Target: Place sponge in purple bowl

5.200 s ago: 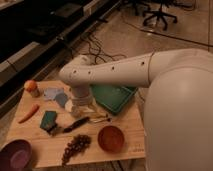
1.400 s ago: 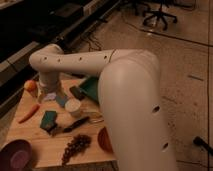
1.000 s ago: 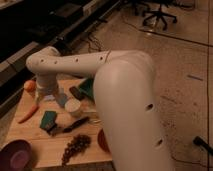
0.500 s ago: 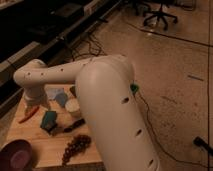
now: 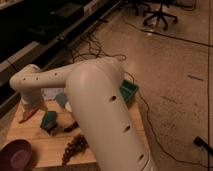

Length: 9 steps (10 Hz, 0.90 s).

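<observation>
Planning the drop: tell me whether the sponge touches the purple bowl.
Apart. The camera view shows bare wooden table between the sponge and the purple bowl at the front-left corner. The gripper is in view at the left end of the arm.

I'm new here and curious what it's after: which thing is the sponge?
Start at the wooden table under the big white arm. Near its left side the gripper hangs low; just right of it lies the sponge. It is a small teal block with a darker underside, much smaller than the green tray behind the arm.
</observation>
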Motion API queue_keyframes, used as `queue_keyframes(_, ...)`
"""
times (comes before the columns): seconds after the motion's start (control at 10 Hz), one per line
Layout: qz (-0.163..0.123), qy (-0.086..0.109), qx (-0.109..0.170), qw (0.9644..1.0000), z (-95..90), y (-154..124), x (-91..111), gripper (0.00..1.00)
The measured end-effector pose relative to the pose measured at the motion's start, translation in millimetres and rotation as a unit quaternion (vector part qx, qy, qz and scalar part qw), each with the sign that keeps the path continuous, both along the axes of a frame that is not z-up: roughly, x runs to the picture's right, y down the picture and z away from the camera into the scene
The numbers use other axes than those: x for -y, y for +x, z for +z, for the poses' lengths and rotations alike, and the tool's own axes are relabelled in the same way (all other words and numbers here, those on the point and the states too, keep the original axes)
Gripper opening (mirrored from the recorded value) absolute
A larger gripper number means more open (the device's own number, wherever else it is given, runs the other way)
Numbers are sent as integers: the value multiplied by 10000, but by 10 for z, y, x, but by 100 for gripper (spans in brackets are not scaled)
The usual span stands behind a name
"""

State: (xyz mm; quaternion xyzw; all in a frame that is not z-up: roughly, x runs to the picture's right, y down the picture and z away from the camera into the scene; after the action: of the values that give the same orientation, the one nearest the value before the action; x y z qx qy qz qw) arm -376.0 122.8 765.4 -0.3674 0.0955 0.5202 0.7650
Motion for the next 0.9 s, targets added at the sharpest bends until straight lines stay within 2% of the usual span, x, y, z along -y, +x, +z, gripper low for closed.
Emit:
queue_keyframes(0.4, 26, -45, -34, 10000, 161, 31, 71, 65)
queue_keyframes(0.8, 22, -33, -103, 9999, 233, 45, 118, 64)
queue_keyframes(0.9, 42, -48, -114, 9999, 267, 49, 126, 55)
